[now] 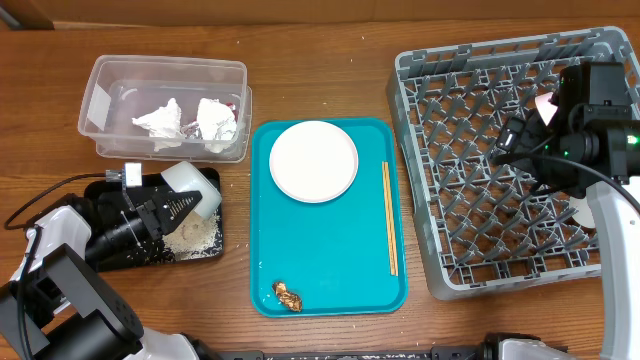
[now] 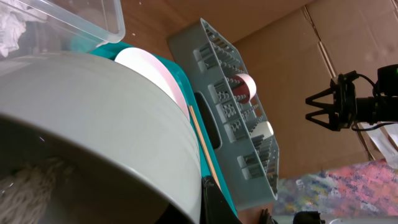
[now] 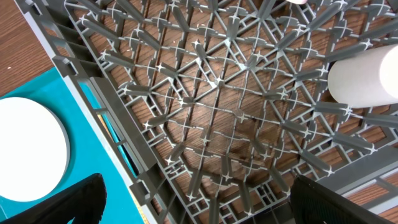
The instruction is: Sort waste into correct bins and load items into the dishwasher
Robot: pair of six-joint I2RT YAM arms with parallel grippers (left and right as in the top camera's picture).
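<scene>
My left gripper (image 1: 185, 203) is shut on a white bowl (image 1: 190, 180), tilted over the black tray (image 1: 212, 176), where loose rice (image 1: 200, 238) lies. The bowl fills the lower left of the left wrist view (image 2: 93, 124). The clear tub (image 1: 100, 90) holds white tissues (image 1: 160, 120); the wrapper is mostly hidden among them. The teal tray (image 1: 330, 300) carries a white plate (image 1: 313, 160), two chopsticks (image 1: 389, 218) and a brown scrap (image 1: 288, 295). My right gripper (image 3: 199, 205) is open and empty above the grey rack (image 1: 470, 270).
In the rack a white cup (image 3: 367, 74) lies on its side, and a pale pink dish (image 1: 546, 106) stands near the far right. Cardboard stands beyond the rack (image 2: 298, 56). Bare wooden table (image 1: 330, 60) lies between tub and rack.
</scene>
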